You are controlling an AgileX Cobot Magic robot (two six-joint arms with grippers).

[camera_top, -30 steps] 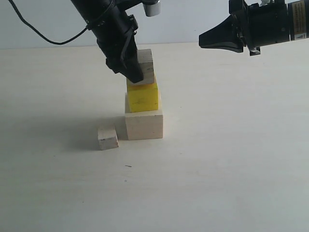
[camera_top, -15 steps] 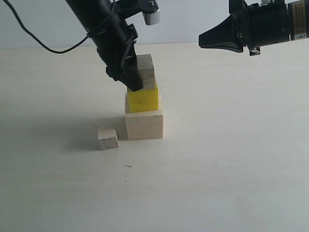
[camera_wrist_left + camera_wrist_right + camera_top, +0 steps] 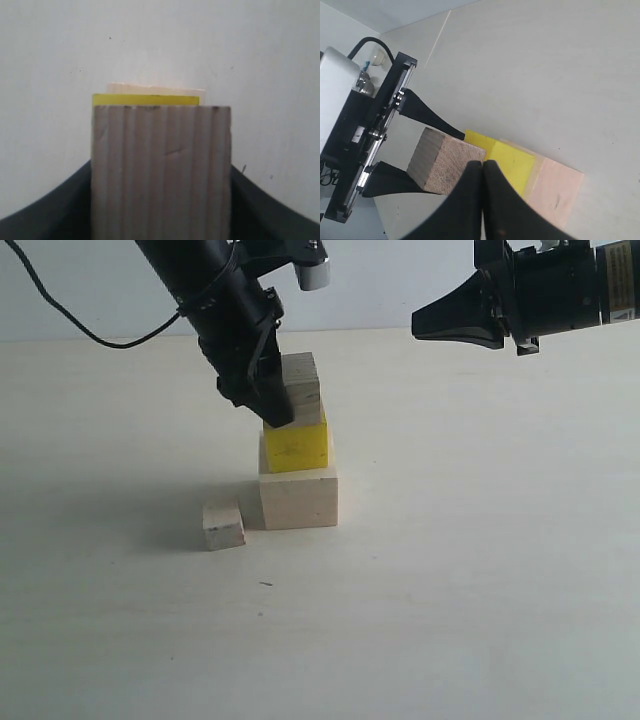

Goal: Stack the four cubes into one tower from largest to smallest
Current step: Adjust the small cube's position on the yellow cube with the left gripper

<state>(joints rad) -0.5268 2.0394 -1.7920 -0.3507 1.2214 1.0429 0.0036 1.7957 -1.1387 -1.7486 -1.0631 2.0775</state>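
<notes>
— Plywood, is that the block up top? Where is it sitting?
— Yes, the layered plywood cube [image 3: 303, 388] is sitting as level 3 of the stack. It is resting on the yellow cube [image 3: 297, 447], which is sitting on the large pale cube [image 3: 299, 498] on the table [image 3: 450, 570].
— And the left gripper [image 3: 290, 408]?
— It is reaching down from the upper left and clamping the layered plywood cube between its 2 black fingers [image 3: 45, 210]. 1 finger is pressing on each side, with the jaws standing apart at the block's width.
— Cube number 4?
— The smallest pale cube [image 3: 223, 526] is lying on the table just beside the base, to its left, and is not touching it.
— What is the right gripper [image 3: 418, 325] doing?
— It is hovering high on the right, well apart from the stack, with its jaws pressing fully together and gripping nothing.
</notes>
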